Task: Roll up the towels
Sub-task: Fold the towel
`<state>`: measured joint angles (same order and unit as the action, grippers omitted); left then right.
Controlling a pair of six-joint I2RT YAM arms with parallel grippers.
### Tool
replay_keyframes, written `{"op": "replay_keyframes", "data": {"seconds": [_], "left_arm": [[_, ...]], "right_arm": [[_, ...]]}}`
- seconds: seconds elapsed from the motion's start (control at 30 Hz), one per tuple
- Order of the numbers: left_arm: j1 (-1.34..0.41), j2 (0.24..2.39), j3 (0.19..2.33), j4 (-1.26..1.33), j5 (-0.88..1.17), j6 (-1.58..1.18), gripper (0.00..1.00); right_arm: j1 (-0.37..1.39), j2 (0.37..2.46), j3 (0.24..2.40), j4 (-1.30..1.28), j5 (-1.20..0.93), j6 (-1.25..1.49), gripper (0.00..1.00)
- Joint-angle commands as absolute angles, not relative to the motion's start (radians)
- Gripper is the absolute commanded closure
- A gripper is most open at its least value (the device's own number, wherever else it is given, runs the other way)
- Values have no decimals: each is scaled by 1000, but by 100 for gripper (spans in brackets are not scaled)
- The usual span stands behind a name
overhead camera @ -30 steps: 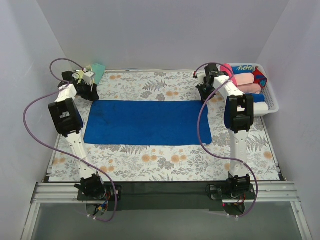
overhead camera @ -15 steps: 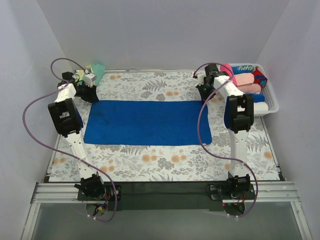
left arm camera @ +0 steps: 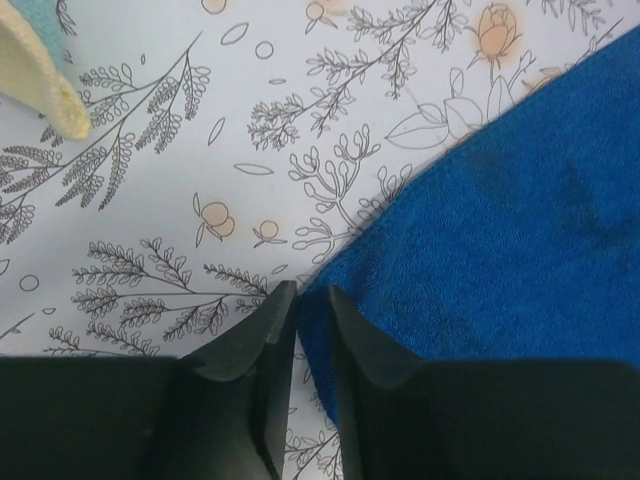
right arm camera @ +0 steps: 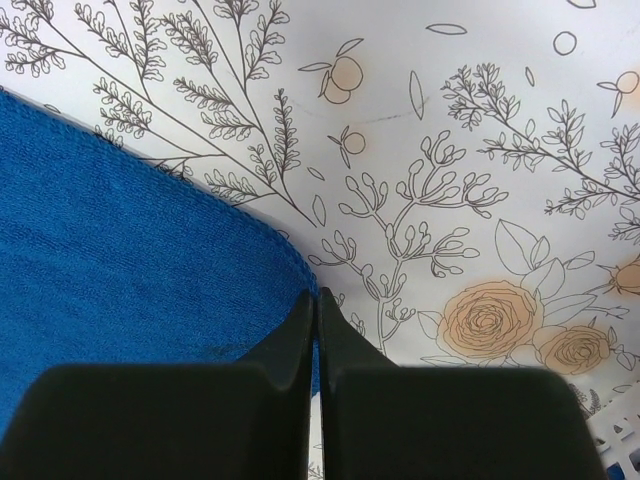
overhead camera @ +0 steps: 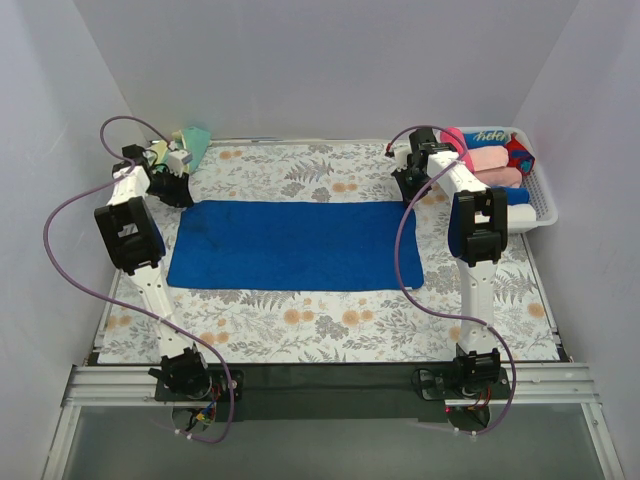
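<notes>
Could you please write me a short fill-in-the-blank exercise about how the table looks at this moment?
1. The blue towel lies ____ on the flowered tablecloth, not rolled.
2. The white basket stands at the ____ edge of the table.
3. The left gripper is at the far left ____ of the blue towel.

Missing words: flat; right; corner.
</notes>
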<state>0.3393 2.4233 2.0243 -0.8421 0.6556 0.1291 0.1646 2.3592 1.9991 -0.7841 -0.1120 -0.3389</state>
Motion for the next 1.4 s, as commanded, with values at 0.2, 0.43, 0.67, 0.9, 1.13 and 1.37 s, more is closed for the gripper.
{"op": "replay_keyframes", "data": {"seconds": [0.2,0.43,0.67,0.9,1.13,1.37], "left_arm": [[348,2427,2086,-825,638,91,100],[354,2407,2108,-735,667,43,100],[373,2385,2148,-727,706,21,100],[428,2245,2034,-762,798,98,100],[505,2112,1886,-865,899,285,100],[528,1978,1718,-1017,913,557,100]], "right_arm": [[163,2385,2032,-773,-94,-380,99],[160,2401,2126,-767,-74,-394,99],[160,2359,2137,-761,-97,-406,99],[160,2203,1999,-753,-147,-454,99],[160,2042,1810,-753,-215,-495,99],[161,1905,1586,-762,-264,-558,99]]}}
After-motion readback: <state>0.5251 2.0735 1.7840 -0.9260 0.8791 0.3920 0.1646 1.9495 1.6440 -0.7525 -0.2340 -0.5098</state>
